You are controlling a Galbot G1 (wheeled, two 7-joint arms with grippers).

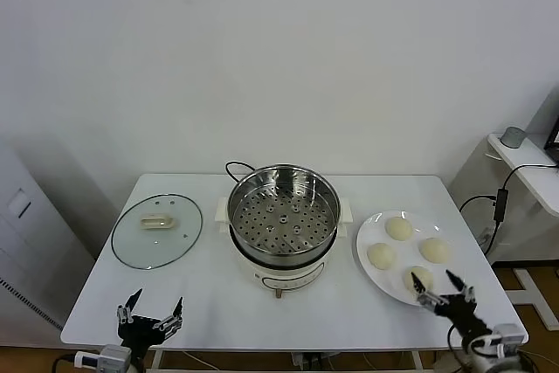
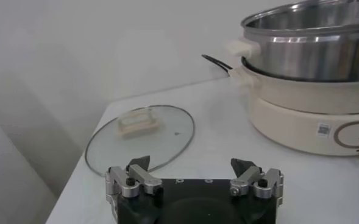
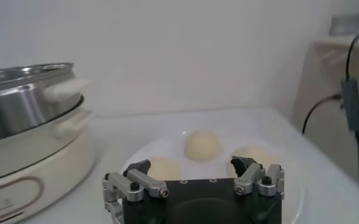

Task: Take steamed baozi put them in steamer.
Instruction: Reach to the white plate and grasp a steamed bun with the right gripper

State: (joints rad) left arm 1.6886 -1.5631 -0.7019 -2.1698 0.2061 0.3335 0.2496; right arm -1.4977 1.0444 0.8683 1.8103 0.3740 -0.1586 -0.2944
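Right gripper (image 1: 439, 290) jaws wide beside plated baozi (image 1: 418, 278).

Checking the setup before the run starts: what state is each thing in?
Steamer: uncovered, basket empty.
Lid: off, flat on the table left of the steamer.
Baozi: four, all on the plate.
Plate: right of the steamer, holding the baozi.
Left gripper: jaws open, holding nothing, at the table's near left edge.
Right gripper: jaws open, holding nothing, at the plate's near edge.
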